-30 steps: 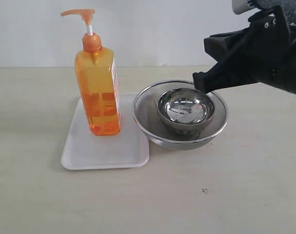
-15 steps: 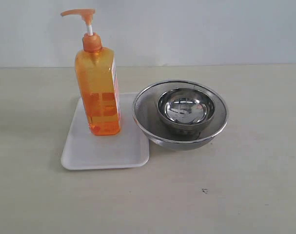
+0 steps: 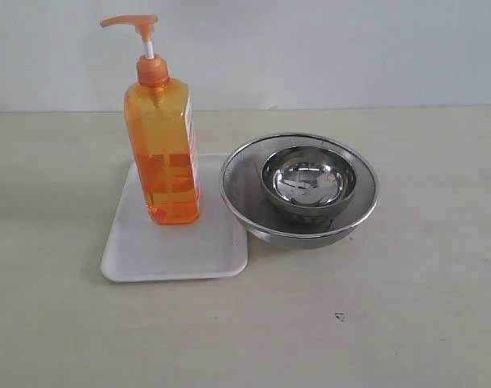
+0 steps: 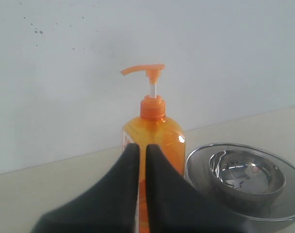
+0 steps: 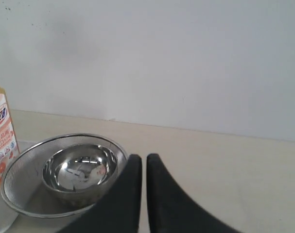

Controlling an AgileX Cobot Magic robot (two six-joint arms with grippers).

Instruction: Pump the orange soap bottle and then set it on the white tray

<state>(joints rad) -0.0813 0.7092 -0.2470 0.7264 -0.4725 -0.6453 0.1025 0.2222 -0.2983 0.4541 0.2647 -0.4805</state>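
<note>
1. Two claws, both pinched to a thin slit and holding nothing: the left gripper (image 4: 142, 145) looks at the bottle without touching it, and the right gripper (image 5: 144, 156) looks towards the bowls.
2. The right arm hung over the bowls a second ago and has since left the exterior view.
3. The orange soap bottle (image 3: 162, 153) stands upright on the white tray (image 3: 176, 255), towards the tray's far edge.
4. The tray lies left of the table's (image 3: 391, 307) middle, its right edge against the steel mesh strainer (image 3: 245, 174), which holds a small steel bowl (image 3: 308, 182).
5. With the bottle set down and the arms clear, the task looks finished.
</note>
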